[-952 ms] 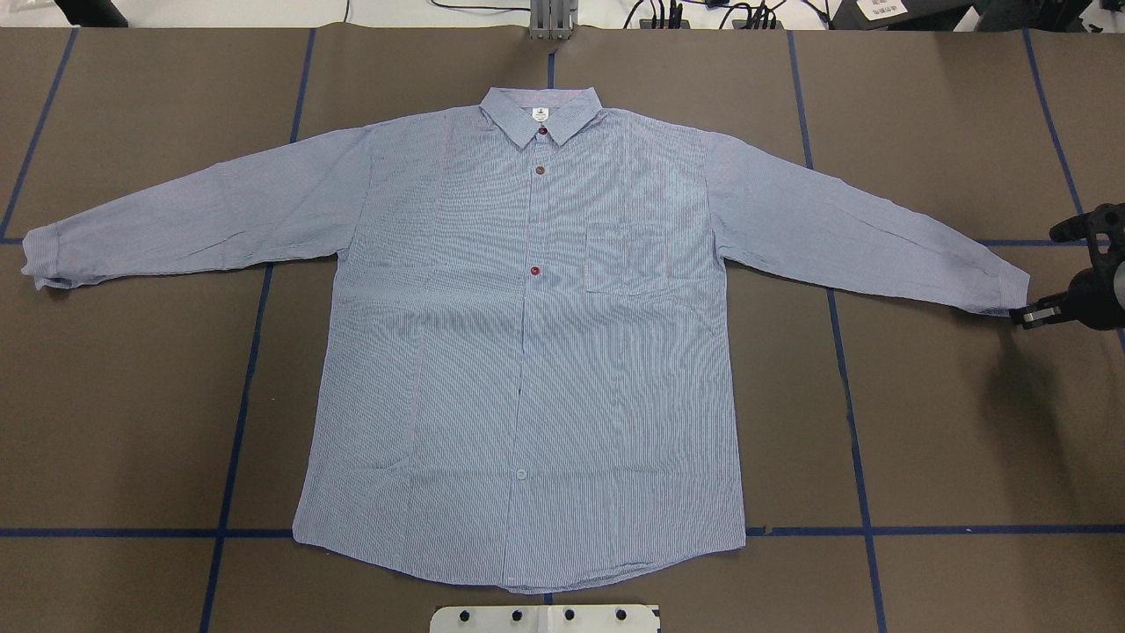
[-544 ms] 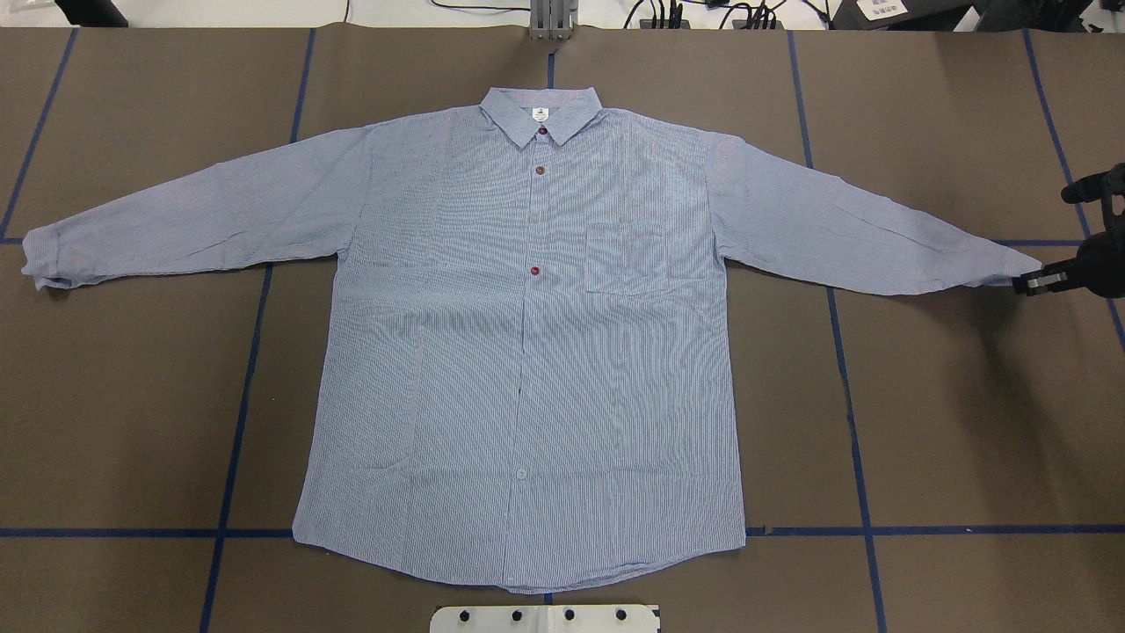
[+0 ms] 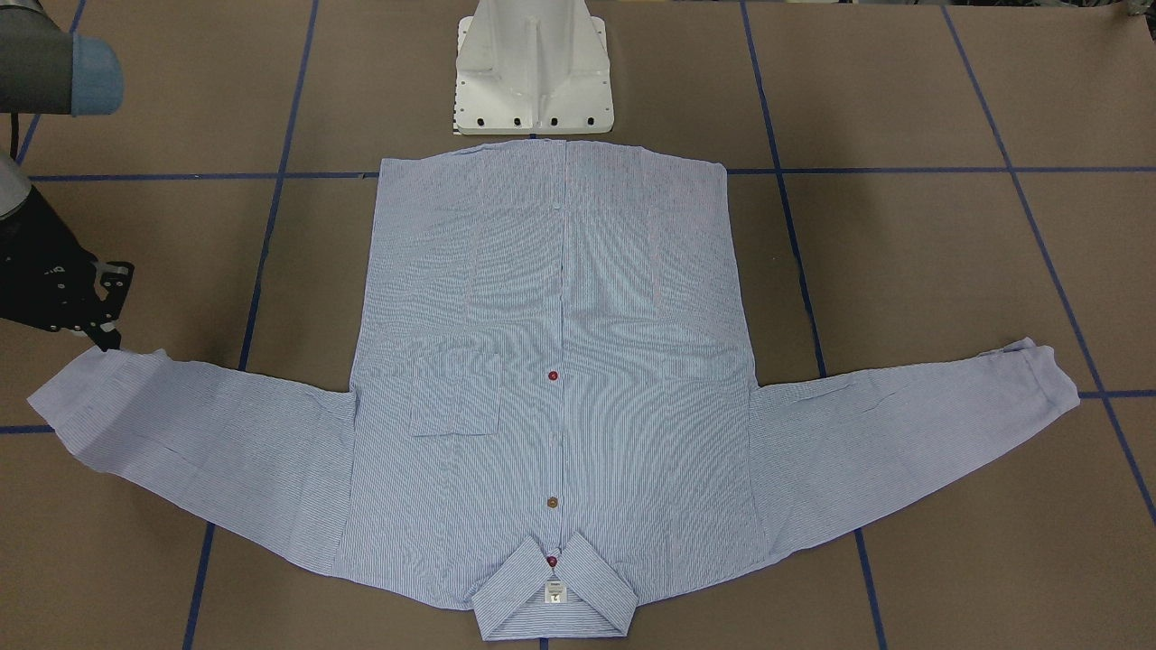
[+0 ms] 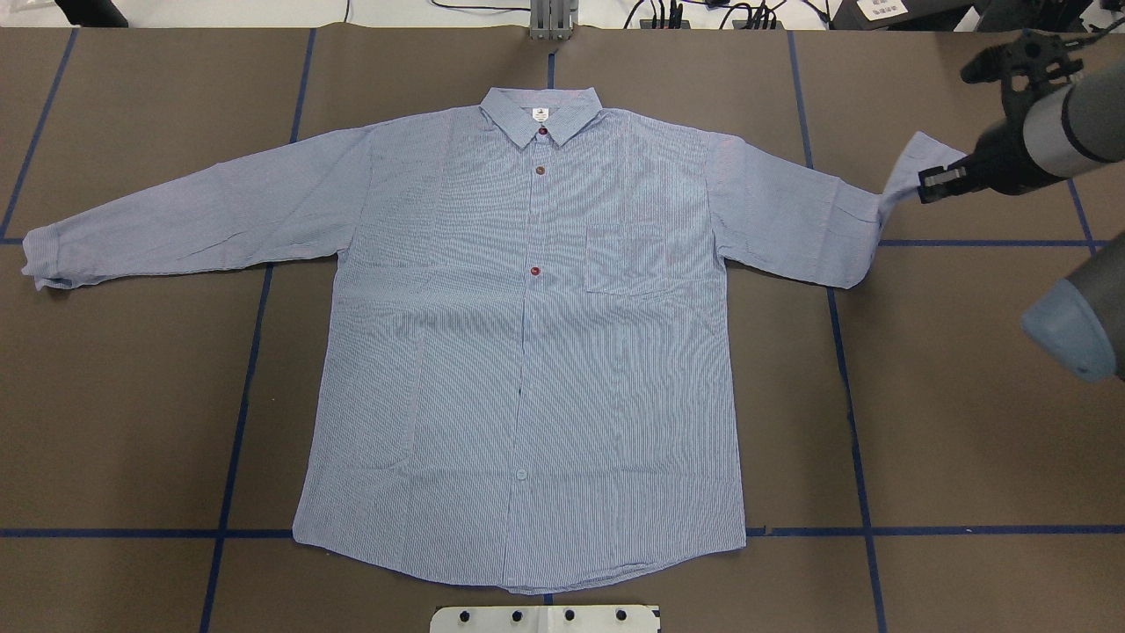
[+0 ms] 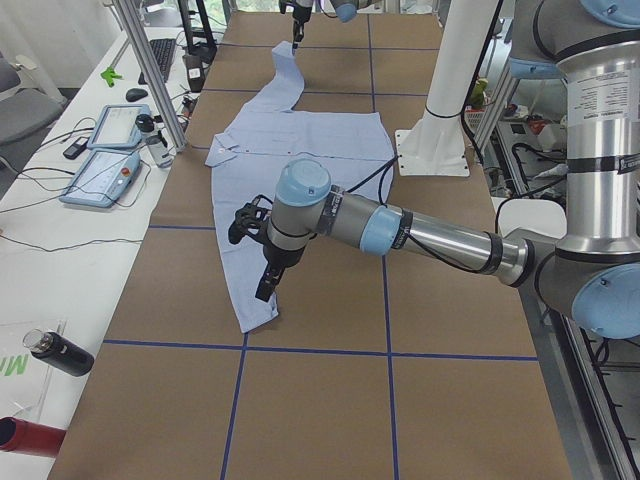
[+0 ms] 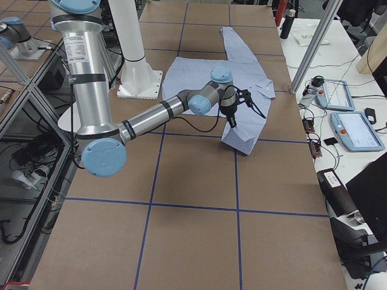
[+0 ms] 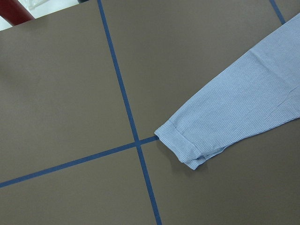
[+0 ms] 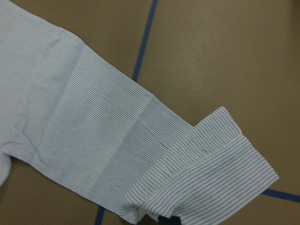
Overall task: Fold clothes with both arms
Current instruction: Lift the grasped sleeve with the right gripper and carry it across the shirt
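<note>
The striped shirt (image 4: 527,334) lies flat and face up, with its collar at the far side. My right gripper (image 4: 930,186) is shut on the cuff (image 4: 914,163) of the sleeve on the view's right and holds it off the table, so the sleeve bends upward. The right wrist view shows that cuff (image 8: 211,168) close up. The other sleeve's cuff (image 4: 39,259) lies flat; the left wrist view shows it (image 7: 183,145) from well above. My left gripper (image 5: 265,285) shows only in the exterior left view, over that sleeve; I cannot tell whether it is open or shut.
The white pedestal base (image 4: 545,618) stands at the near edge by the shirt's hem. Blue tape lines (image 4: 237,413) cross the brown table. My right arm's elbow (image 4: 1068,330) hangs over the right side. Cables and gear lie beyond the far edge.
My right gripper has moved up, toward the far side and inward with the cuff. The sleeve end has left the table and now bends back toward the shirt.
</note>
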Action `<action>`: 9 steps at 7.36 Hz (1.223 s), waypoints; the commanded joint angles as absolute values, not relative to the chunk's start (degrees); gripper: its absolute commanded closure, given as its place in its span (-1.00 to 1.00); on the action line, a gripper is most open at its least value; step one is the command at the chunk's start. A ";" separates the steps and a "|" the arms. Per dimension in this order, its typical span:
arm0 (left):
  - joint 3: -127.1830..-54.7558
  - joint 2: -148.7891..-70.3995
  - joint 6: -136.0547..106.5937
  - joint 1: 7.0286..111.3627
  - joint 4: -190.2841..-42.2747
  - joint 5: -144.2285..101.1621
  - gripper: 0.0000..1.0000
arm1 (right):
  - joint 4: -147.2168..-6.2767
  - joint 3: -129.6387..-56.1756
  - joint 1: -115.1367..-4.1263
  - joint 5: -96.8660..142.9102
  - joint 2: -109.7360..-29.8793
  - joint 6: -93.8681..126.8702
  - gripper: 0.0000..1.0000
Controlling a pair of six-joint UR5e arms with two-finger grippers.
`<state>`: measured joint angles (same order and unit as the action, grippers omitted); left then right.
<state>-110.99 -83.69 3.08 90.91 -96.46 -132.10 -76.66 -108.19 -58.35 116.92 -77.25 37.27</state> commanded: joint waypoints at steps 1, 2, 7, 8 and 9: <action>-110.66 -83.76 3.08 90.88 -96.42 -132.10 -1.00 | -85.38 -108.02 -55.04 115.85 -63.00 44.00 1.00; -110.48 -83.76 2.99 90.88 -96.42 -132.10 -1.00 | -87.26 -107.93 -52.93 112.45 -58.75 45.43 1.00; -110.30 -83.76 2.55 90.79 -96.42 -132.19 -1.00 | -88.24 -92.97 -37.65 92.86 -38.90 61.49 1.00; -110.30 -83.76 2.55 90.79 -96.42 -132.19 -1.00 | -88.24 -88.72 -35.18 89.16 -36.15 63.44 1.00; -110.13 -83.76 2.55 90.79 -96.33 -132.19 -1.00 | -88.33 -85.64 -33.07 87.12 -34.30 64.24 1.00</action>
